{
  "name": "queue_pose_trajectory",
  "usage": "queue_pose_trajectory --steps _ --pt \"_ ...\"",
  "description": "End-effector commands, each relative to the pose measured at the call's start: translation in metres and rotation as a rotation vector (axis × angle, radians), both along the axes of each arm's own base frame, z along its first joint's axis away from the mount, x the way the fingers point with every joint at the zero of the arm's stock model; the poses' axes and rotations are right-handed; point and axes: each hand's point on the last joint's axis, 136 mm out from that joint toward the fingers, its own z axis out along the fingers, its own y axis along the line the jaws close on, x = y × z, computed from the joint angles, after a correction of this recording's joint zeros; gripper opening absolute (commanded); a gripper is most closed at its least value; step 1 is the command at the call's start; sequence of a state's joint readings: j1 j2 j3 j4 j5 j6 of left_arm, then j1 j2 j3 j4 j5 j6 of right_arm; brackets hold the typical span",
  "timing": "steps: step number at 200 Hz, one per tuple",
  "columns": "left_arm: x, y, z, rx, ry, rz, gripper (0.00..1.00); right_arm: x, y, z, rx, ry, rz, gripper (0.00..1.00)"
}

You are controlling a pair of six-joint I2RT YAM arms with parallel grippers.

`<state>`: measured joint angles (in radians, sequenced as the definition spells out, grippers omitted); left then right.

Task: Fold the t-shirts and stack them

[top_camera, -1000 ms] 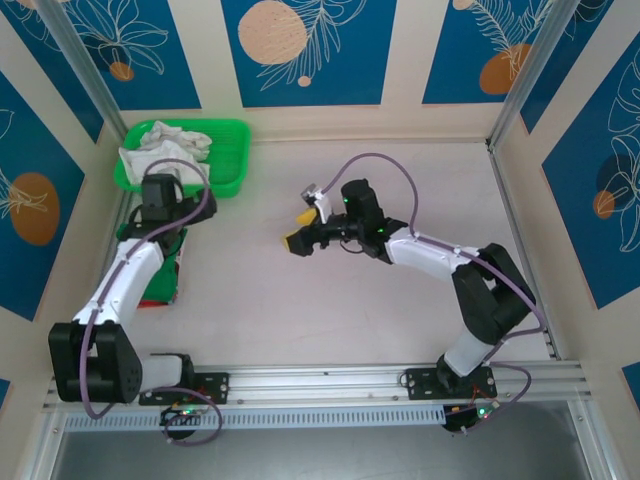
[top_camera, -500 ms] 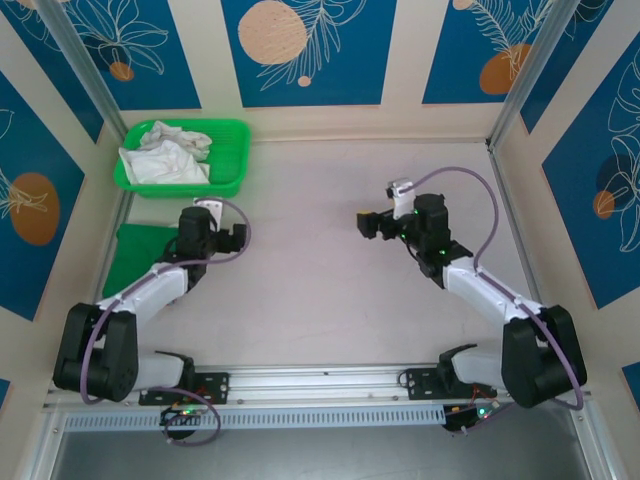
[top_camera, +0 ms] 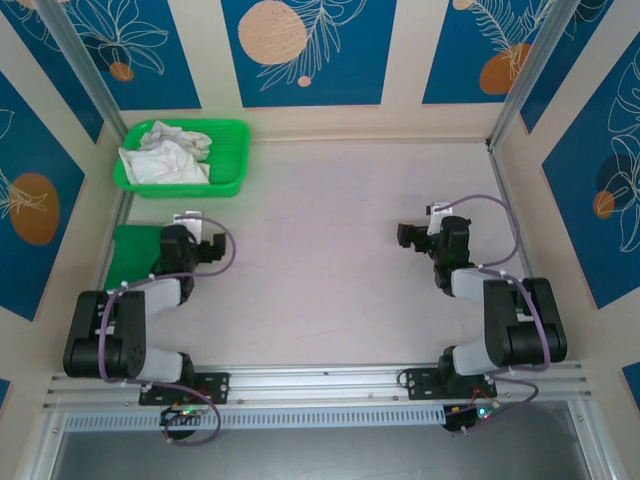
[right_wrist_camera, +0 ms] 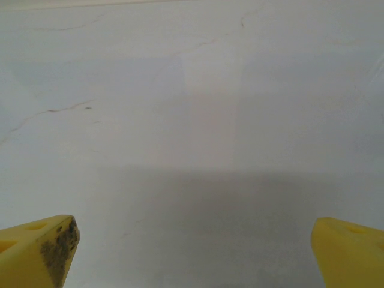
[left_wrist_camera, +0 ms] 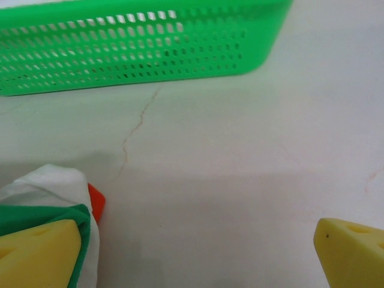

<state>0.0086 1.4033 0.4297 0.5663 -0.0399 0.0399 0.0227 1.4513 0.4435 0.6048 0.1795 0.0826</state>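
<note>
The table (top_camera: 330, 270) is pale and bare across its middle. Both arms are folded low over their bases, elbows tucked near the front rail, wrists held just above the tabletop.

Ahead of the left gripper (top_camera: 200, 240) and a little to its left sits the basket (top_camera: 235, 165), heaped with crumpled white cloth (top_camera: 165, 152). In the left wrist view the basket (left_wrist_camera: 138, 51) lies straight ahead.

Just left of that gripper lies the green tee (top_camera: 133, 255), folded flat against the table's left edge. The arm covers its right side, so I cannot tell which way its long axis runs.

From the left wrist, the green tee (left_wrist_camera: 45, 215) is a hem beside the left fingertip (left_wrist_camera: 36, 255), next to a white fold (left_wrist_camera: 48, 185). A corner of the red tee (left_wrist_camera: 96, 201) pokes out just beside them. I cannot tell whether the finger touches the cloth.

The left gripper (left_wrist_camera: 195, 258) has its jaws wide apart, with nothing between them.

The right gripper (top_camera: 425, 232) hangs well to the right of the tees, over bare table. Seen from its own wrist, the right gripper (right_wrist_camera: 195, 252) is spread just as wide and holds nothing.
</note>
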Motion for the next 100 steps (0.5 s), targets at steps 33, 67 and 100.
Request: queue_pose_trajectory --steps 33,67,100 --pt "0.009 -0.008 0.022 -0.138 -0.159 -0.06 1.0 0.011 0.0 0.011 0.069 -0.093 0.018 0.99" --pt "0.011 -0.023 0.013 -0.084 -0.167 -0.108 1.0 0.011 0.003 0.01 0.068 -0.092 0.036 0.99" --pt "0.015 -0.022 0.004 -0.033 -0.158 -0.06 1.0 0.011 0.004 0.01 0.069 -0.092 0.039 0.99"
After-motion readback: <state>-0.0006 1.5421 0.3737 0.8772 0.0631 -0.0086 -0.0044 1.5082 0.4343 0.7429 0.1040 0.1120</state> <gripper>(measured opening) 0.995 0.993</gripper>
